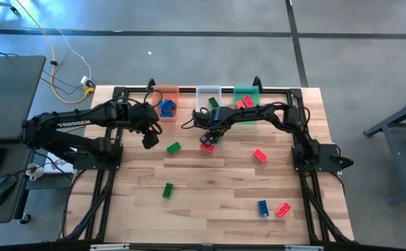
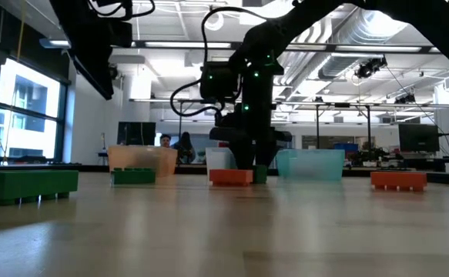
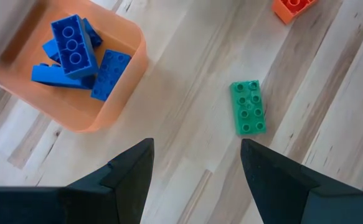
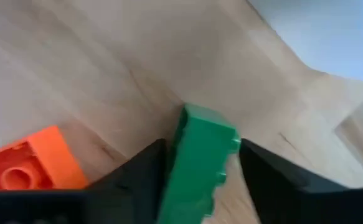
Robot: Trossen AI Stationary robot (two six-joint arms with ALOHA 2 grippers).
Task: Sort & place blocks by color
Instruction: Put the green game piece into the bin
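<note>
1. Green block (image 4: pixel 201 163): on the table (image 1: pixel 209 202) in front of the clear bin (image 1: pixel 207 93), standing on edge between the right gripper's fingers.
2. Right gripper (image 1: pixel 209 137): lowered over this block, jaws either side of it; whether they already clamp it cannot be told. A red block (image 4: pixel 28 163) lies just beside.
3. Left gripper (image 3: pixel 197 171): jaws apart, empty, hovering near the orange bin (image 3: pixel 109 93) holding blue blocks (image 3: pixel 75 53), with another green block (image 3: pixel 249 107) ahead, likely its next target.
4. Remaining blocks lie scattered, unsorted.
</note>
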